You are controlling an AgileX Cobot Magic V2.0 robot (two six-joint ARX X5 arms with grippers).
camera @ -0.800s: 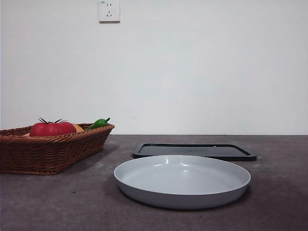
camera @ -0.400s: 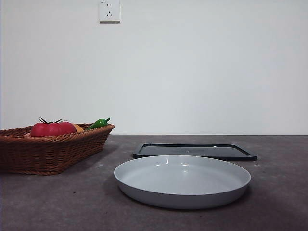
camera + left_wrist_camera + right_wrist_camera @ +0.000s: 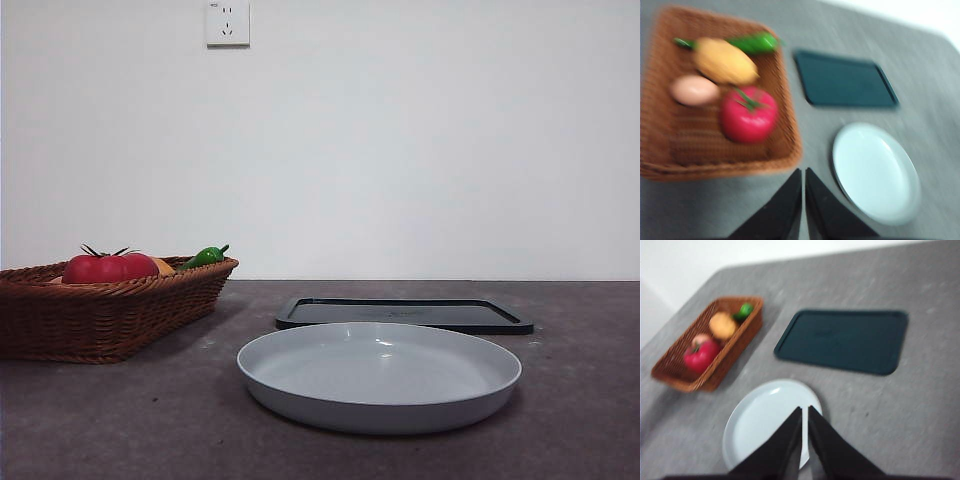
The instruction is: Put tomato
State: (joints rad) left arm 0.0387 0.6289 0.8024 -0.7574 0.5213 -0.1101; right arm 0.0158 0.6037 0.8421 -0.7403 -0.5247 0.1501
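Observation:
The red tomato (image 3: 108, 267) with a green stem lies in the brown wicker basket (image 3: 60, 320) at the table's left; it also shows in the left wrist view (image 3: 748, 114) and the right wrist view (image 3: 701, 355). My left gripper (image 3: 803, 172) is shut and empty, high above the table just outside the basket's edge (image 3: 715, 167). My right gripper (image 3: 805, 411) is shut and empty, high above the table, short of the pale grey plate (image 3: 752, 435). Neither arm shows in the front view.
The basket also holds an orange-yellow fruit (image 3: 725, 61), a green pepper (image 3: 755, 42) and a pale pink round thing (image 3: 694, 90). The grey plate (image 3: 380, 375) sits in the middle front. A dark flat tray (image 3: 405, 313) lies behind it.

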